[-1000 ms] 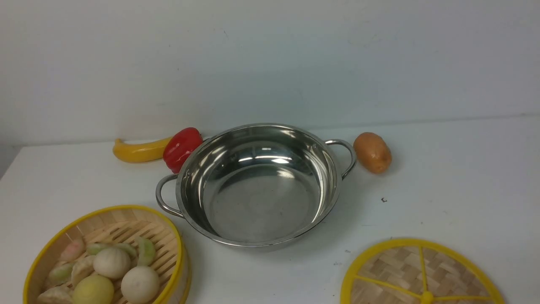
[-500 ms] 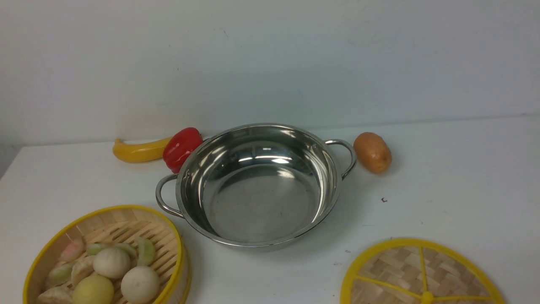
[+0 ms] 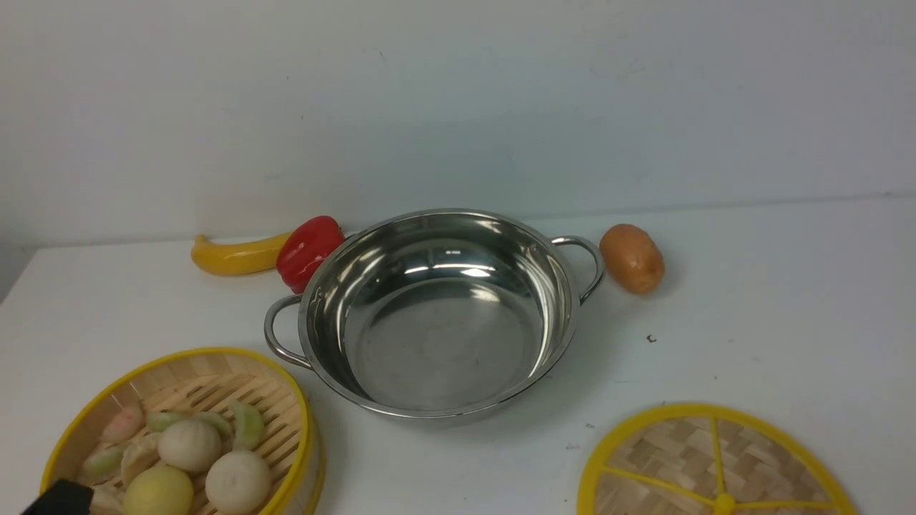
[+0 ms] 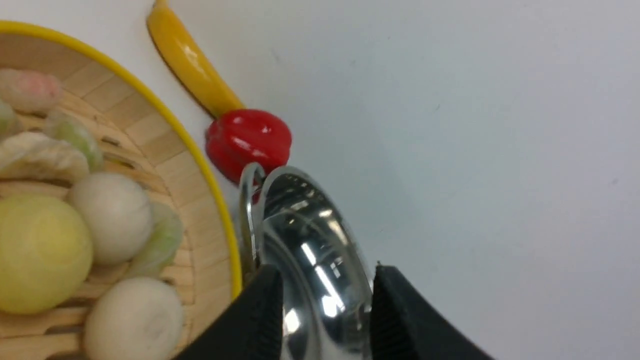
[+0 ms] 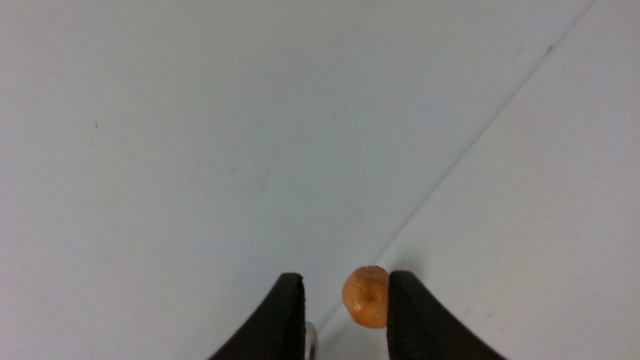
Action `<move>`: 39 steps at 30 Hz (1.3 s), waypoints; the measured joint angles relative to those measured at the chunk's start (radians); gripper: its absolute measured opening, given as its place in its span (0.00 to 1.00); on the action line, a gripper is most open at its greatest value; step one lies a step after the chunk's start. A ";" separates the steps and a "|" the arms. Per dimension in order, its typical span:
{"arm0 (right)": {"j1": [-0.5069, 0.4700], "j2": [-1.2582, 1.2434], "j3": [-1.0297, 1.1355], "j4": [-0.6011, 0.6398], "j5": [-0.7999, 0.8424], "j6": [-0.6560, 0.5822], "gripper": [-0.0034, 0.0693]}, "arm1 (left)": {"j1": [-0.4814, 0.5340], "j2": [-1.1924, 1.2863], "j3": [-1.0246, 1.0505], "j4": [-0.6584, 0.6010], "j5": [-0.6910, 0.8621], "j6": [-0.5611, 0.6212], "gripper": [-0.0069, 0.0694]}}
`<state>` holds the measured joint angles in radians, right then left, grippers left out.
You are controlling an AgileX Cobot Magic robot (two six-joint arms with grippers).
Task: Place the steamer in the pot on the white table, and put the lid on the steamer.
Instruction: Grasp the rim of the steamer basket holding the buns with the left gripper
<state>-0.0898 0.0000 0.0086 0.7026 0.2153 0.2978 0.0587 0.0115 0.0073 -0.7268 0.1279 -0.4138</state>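
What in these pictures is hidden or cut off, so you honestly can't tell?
- Steamer: front view's bottom edge cuts off its near side.
- Lid: same edge cuts off its near half.
- Left hand: front view shows only a black tip in the corner.
- Right hand: outside the front view, so its place over the table is unclear.

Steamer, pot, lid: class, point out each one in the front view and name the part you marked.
steamer (image 3: 187, 366), front view, on the far inner bamboo wall below the yellow rim.
pot (image 3: 444, 350), front view, on the bare steel floor.
lid (image 3: 673, 450), front view, on the woven panel between two yellow spokes.
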 joint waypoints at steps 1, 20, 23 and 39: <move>0.000 0.000 0.000 0.016 -0.001 0.000 0.39 | 0.000 0.000 0.000 -0.006 -0.019 -0.003 0.41; 0.000 0.252 -0.510 -0.044 0.306 -0.437 0.39 | 0.040 0.355 -0.624 0.696 0.369 0.303 0.41; 0.000 0.402 -0.578 -0.061 0.504 -0.461 0.39 | 0.099 0.573 -0.760 0.936 0.702 0.169 0.41; 0.000 0.712 -0.608 -0.127 0.792 -0.620 0.39 | 0.180 1.272 -0.877 0.944 0.802 0.238 0.41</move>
<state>-0.0898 0.7120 -0.5995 0.5756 1.0075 -0.3222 0.2384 1.2836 -0.8697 0.2168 0.9302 -0.1755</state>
